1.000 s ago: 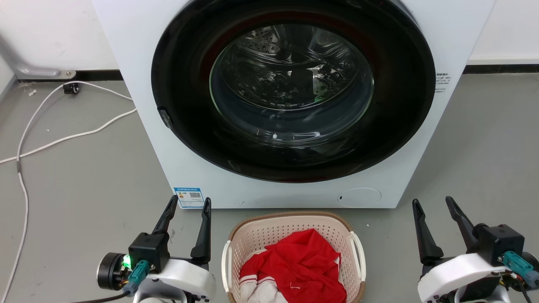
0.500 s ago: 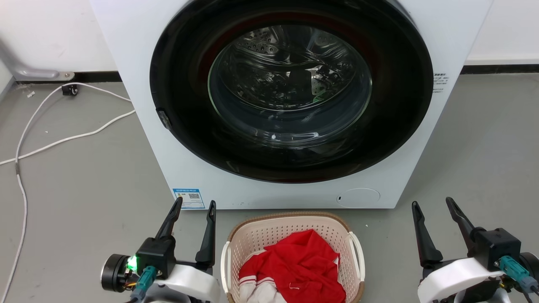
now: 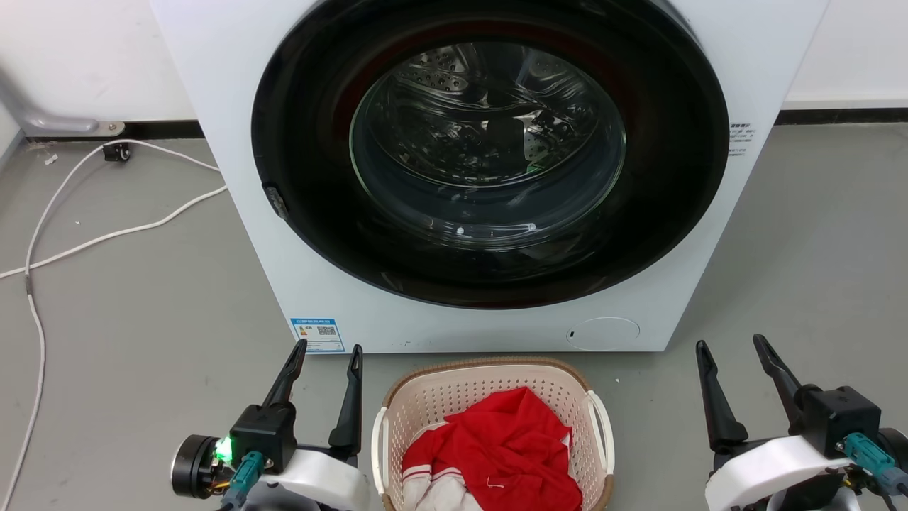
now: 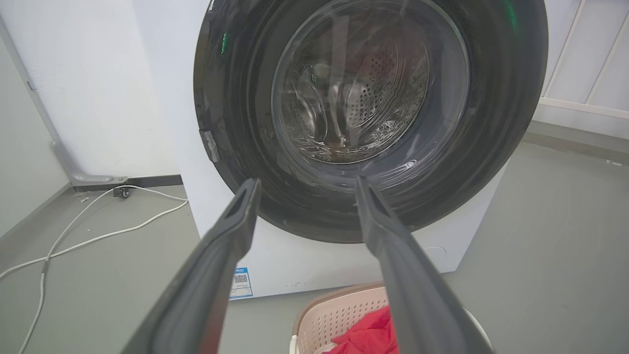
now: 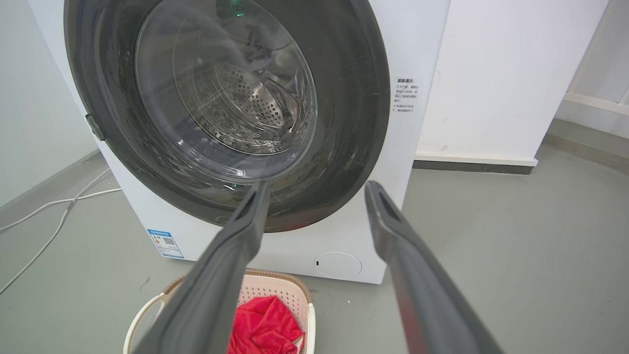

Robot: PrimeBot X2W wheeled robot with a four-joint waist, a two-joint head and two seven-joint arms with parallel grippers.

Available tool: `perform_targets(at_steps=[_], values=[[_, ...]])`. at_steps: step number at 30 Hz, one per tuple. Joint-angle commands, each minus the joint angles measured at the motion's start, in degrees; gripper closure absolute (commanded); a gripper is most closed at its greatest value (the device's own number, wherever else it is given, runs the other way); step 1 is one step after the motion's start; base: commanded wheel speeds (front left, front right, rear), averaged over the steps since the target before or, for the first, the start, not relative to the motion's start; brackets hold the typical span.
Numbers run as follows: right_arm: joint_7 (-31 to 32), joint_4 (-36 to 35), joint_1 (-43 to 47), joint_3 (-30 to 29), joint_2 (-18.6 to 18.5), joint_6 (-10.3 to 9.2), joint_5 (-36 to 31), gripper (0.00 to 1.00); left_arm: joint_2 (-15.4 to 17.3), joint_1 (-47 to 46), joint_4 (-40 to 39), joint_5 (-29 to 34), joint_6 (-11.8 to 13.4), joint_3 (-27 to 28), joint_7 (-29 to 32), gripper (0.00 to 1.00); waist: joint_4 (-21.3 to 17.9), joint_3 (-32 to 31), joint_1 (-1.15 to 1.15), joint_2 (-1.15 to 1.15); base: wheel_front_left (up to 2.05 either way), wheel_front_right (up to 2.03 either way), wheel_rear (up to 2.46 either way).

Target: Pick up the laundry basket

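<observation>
A white cable is seen on the grey floor, well to the left of the left gripper. This gripper is held released: its two dark fingers are spread apart and nothing is grasped between them. The fingers are pointed toward the washing machine, and a blue label on the front of the machine is found just beyond the left fingertip. Just to the right of the left gripper, the laundry basket is placed on the floor, below the round glass door of the machine. The left white handle of the basket is near the gripper's right finger but is not touched by it. A red garment is laid inside the basket. The basket is located between both grippers, closer to the left one. Well to the right of the basket, the right gripper is also kept released, with its fingers apart and empty, and grey floor is seen between it and the right handle.
</observation>
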Motion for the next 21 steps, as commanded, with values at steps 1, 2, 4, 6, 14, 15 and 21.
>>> perform_targets(at_steps=[1,2,4,6,14,15,21], values=[[-0.3,0.2,-0.1,0.0,0.2,-0.04,0.0,0.0,-0.3,0.3,0.2,-0.2,-0.1,0.2,-0.1,0.0,0.0,0.0,0.0,0.0,0.0,0.0,0.0],[-0.3,0.2,-0.1,0.0,0.2,-0.04,0.1,0.0,-0.3,0.3,0.2,-0.2,-0.1,0.2,-0.1,0.0,0.0,0.0,0.0,0.0,0.0,0.0,0.0],[-0.3,0.3,-0.1,0.0,0.2,-0.04,0.1,0.0,-0.4,0.3,0.3,-0.1,-0.1,0.3,-0.1,0.0,0.0,0.0,0.0,0.0,0.0,0.0,0.0],[-0.2,0.4,-0.4,-0.2,0.2,-0.04,0.3,0.0,-0.4,0.2,0.4,0.1,-0.2,0.4,-0.1,0.0,0.0,0.1,0.0,0.0,0.0,0.0,0.0],[0.4,1.2,-2.7,-1.7,0.2,-0.04,0.6,0.0,-0.7,-3.3,2.2,-0.1,-0.3,0.5,-0.1,0.0,0.0,3.9,0.0,0.0,0.0,0.0,0.0],[0.6,1.5,-3.3,-1.9,0.2,-0.04,0.9,0.0,-0.7,-4.2,2.7,-0.2,-0.3,0.4,-0.1,0.0,0.0,4.7,0.0,0.0,0.0,0.0,0.0],[2.6,3.9,-7.7,-2.5,0.2,-0.04,0.7,0.0,-0.9,-11.0,8.3,-1.4,-0.9,0.2,-0.1,0.0,-0.3,10.6,0.0,0.0,0.0,0.0,0.0]])
